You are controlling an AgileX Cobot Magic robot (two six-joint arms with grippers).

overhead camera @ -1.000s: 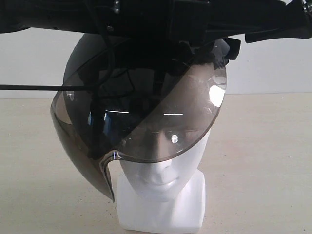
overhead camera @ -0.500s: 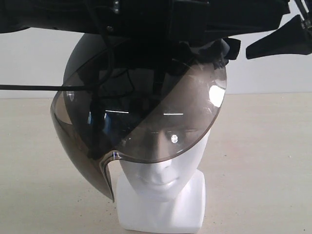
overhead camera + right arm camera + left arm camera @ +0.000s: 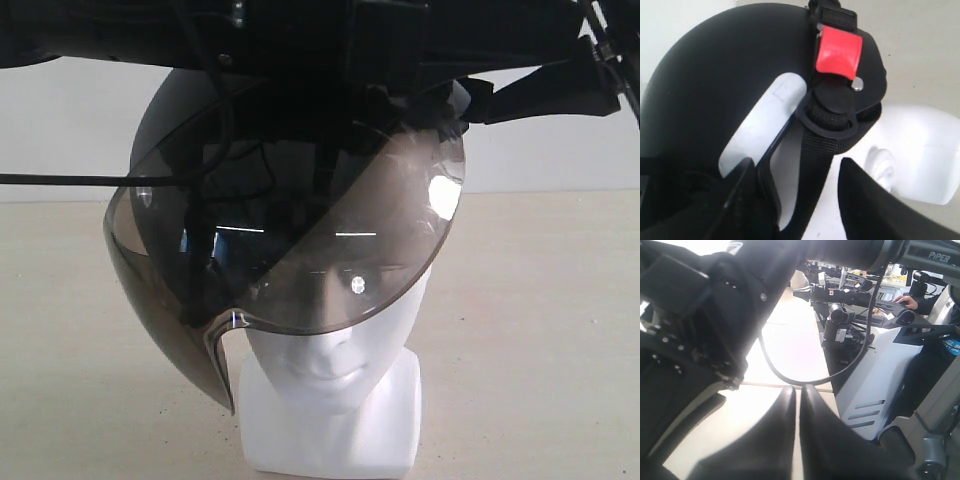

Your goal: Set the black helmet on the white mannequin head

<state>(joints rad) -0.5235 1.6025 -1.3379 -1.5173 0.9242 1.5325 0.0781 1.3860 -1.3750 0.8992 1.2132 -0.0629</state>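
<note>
Black helmet sat askew on the head, visor over its eyes; my left gripper was pressed together, my right gripper spread apart by the strap

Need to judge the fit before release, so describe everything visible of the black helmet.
The black helmet has a matte rounded shell and a smoky see-through visor. It sits on the white head tilted, the visor dipping lower at the exterior view's left, with the head showing through and below it. A black strap with a red buckle tab hangs at its side. The open right gripper straddles that strap; contact is unclear.
</note>
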